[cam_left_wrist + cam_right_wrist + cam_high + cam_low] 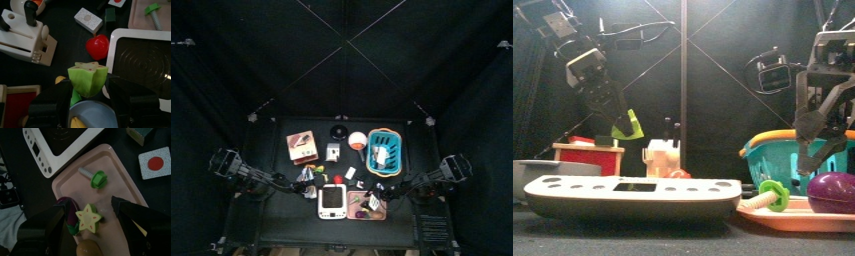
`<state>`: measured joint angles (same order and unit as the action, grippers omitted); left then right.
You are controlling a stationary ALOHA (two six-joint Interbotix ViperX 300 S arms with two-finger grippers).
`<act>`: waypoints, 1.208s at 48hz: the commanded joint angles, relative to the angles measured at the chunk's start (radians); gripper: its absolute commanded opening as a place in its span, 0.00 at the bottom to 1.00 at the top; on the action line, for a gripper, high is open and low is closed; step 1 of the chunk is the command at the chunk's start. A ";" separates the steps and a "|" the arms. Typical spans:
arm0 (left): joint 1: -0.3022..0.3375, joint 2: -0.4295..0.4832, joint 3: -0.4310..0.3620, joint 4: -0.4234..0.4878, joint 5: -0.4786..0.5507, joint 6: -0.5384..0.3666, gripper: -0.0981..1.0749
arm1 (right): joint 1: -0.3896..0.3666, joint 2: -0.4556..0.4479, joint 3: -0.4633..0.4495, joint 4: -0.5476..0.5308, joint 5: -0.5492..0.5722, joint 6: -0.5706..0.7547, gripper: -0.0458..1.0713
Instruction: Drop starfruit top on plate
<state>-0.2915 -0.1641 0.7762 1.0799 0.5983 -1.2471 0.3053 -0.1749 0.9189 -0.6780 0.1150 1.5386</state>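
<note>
Two green starfruit pieces show. The left gripper (85,97) pinches one starfruit piece (88,80) in the air, near a red strawberry (97,46) and beside a white cooktop (143,60). The right gripper (85,228) hangs spread over the second, star-faced piece (87,218) on the smooth pink plate (123,183), beside one purple eggplant (67,208) and one green bolt (97,177).

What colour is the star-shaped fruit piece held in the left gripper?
Light green star-shaped fruit piece, clearest in the left wrist view.
</note>
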 commanded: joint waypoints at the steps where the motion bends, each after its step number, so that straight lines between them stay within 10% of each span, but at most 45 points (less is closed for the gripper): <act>1: -0.020 -0.003 -0.034 0.031 -0.002 0.002 0.46 | 0.002 -0.026 -0.035 -0.008 -0.003 -0.002 0.90; 37: -0.061 0.087 -0.207 0.198 -0.112 -0.028 0.52 | -0.222 -0.058 -0.229 -0.206 -0.095 0.012 0.90; 58: -0.035 0.388 -0.451 0.156 -0.431 -0.025 0.54 | -0.281 -0.264 0.009 0.009 -0.017 0.009 0.90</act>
<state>-0.3390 0.2224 0.3605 1.2502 0.1948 -1.2732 0.0307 -0.4234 0.9388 -0.6688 0.0874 1.5493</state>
